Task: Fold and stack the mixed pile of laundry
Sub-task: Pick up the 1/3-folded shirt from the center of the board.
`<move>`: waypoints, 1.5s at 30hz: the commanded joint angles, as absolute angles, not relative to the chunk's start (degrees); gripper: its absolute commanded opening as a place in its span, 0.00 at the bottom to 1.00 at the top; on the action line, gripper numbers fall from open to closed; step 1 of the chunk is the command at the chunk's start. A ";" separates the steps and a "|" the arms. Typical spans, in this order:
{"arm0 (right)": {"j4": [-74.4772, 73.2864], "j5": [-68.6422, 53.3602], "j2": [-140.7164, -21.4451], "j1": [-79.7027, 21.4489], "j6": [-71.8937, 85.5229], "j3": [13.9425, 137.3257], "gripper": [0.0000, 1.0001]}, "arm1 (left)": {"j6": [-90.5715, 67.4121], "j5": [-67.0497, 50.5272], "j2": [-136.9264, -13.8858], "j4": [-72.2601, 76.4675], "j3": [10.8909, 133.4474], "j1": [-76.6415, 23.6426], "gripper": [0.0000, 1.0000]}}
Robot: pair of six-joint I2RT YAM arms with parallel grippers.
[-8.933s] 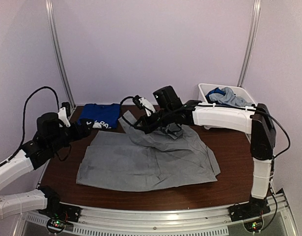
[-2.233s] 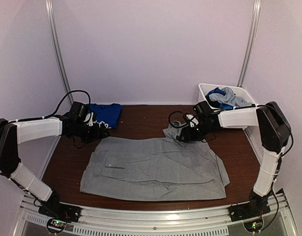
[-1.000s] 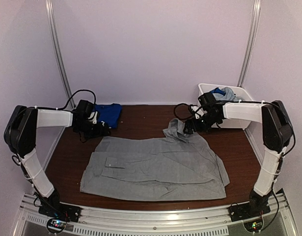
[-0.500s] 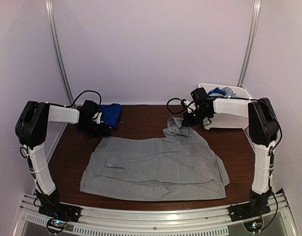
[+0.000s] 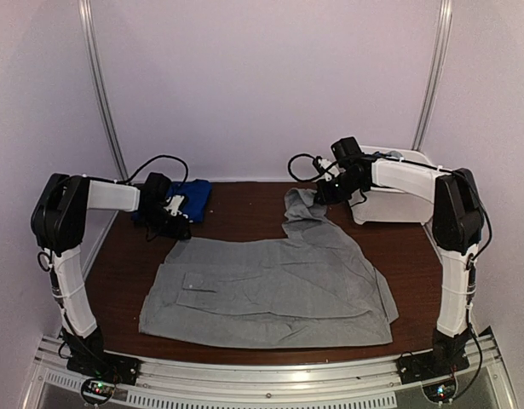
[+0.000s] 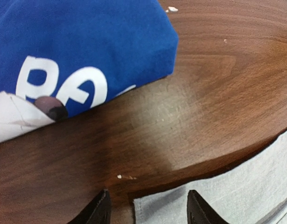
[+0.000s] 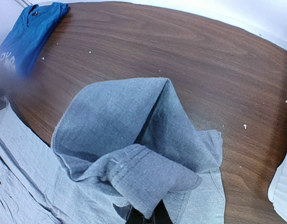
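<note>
While my right gripper [image 5: 323, 194] pinched the grey shirt [image 5: 270, 285] tight, my left gripper [image 6: 148, 209] hung open over another corner.

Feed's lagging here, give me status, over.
Right jaws shut on grey garment, far corner raised. Left jaws open over its far-left corner. Blue shirt apart; nothing blocking.

A dark brown wood-grain table [image 5: 244, 204] fills the floor of a small booth. Plain pale lilac-white walls [image 5: 262, 85] close it in at the back and on both sides. Two slim silver metal posts, one on the left [image 5: 98, 85] and one on the right [image 5: 434, 77], rise along the back corners. A ribbed aluminium rail [image 5: 270, 379] runs along the table's near edge. Soft, even light leaves a dull sheen on the wood, and small white specks [image 7: 245, 126] lie scattered on it.
</note>
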State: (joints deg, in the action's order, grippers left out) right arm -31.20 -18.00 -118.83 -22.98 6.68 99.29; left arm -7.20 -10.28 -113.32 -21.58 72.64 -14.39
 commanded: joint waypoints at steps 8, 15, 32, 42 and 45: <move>-35.21 -17.00 -119.16 -22.41 7.16 105.98 0.00 | 5.22 -19.79 -117.51 -21.26 77.42 -12.00 0.54; -38.78 -17.20 -120.26 -22.32 7.90 112.53 0.00 | 9.56 -22.62 -117.67 -23.25 77.73 -12.02 0.46; -42.61 -18.38 -117.67 -22.32 7.93 115.15 0.00 | 13.74 -13.86 -119.06 -25.82 80.78 -12.57 0.48; -43.70 -18.07 -117.77 -22.32 7.82 116.53 0.00 | 16.53 -12.81 -121.39 -34.25 82.13 -13.68 0.39; -44.13 -18.56 -117.59 -22.37 8.12 117.64 0.00 | 16.58 -12.12 -121.38 -34.33 81.58 -14.36 0.32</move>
State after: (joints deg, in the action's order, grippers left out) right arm -43.44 -18.13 -119.59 -22.61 7.79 114.56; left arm 15.44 -13.87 -120.16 -29.65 82.19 -13.13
